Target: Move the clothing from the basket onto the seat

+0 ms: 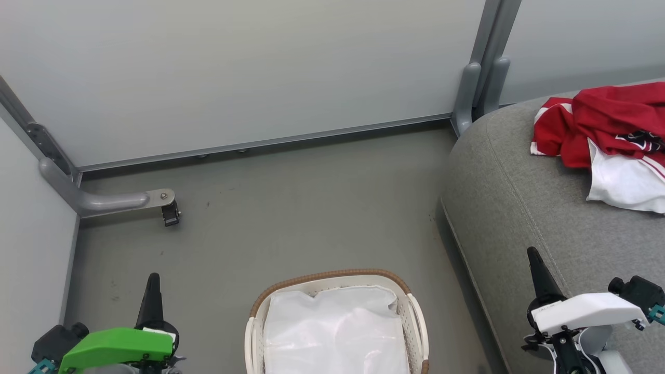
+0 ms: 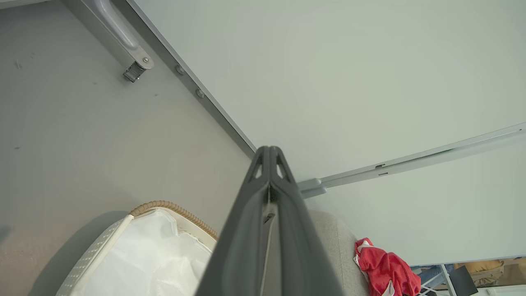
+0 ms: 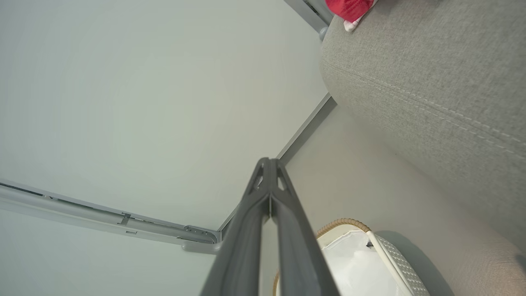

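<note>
The red and white jerseys (image 1: 608, 140) lie crumpled on the grey sofa (image 1: 514, 208) at the right; a red bundle of the jerseys (image 2: 384, 269) also shows on the sofa (image 2: 328, 234) in the left wrist view, and again in the right wrist view (image 3: 349, 8). The white basket (image 1: 413, 317) with a brown rim stands on the floor at bottom centre, holding only a white liner (image 1: 332, 327). My left gripper (image 1: 153, 280) is shut at lower left, left of the basket. My right gripper (image 1: 532, 257) is shut over the sofa's front edge, right of the basket.
Grey floor (image 1: 291, 208) stretches between the basket and pale partition walls. A grey metal bracket foot (image 1: 130, 200) juts from the left wall; another post foot (image 1: 475, 88) stands by the sofa's back corner.
</note>
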Robot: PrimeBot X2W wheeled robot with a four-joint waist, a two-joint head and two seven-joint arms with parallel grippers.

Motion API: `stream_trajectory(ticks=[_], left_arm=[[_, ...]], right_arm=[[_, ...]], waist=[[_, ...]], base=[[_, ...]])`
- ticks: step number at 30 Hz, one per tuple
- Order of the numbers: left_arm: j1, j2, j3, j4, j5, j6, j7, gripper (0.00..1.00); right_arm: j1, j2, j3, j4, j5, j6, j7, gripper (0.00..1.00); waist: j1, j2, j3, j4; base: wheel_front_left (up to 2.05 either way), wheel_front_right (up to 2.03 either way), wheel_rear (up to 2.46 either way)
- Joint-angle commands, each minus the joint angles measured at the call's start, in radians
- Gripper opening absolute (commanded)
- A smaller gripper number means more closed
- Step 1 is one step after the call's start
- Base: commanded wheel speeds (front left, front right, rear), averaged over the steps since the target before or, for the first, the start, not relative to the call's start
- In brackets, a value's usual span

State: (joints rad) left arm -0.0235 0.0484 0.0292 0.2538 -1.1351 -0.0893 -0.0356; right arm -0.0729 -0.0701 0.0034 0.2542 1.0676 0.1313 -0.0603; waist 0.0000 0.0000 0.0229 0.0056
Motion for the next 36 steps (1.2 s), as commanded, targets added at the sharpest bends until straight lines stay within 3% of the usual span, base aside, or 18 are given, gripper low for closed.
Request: stream_trajectory(ticks=[1, 36], left_arm=[[-0.028, 0.006, 0.007, -0.012, -0.028, -0.009, 0.008, 0.0], [-0.067, 0.007, 0.055, -0.011, -0.3, -0.03, 0.095, 0.0]], right_arm=[[-0.021, -0.006, -0.007, -0.012, 0.032, 0.0, 0.008, 0.0], [-0.03, -0.005, -0.056, -0.013, 0.358, -0.001, 0.096, 0.0]], waist=[[0.0, 0.0, 0.0, 0.0], [0.0, 0.0, -0.011, -0.003]], base=[[0.0, 0.0, 0.0], [0.0, 0.0, 0.0]])
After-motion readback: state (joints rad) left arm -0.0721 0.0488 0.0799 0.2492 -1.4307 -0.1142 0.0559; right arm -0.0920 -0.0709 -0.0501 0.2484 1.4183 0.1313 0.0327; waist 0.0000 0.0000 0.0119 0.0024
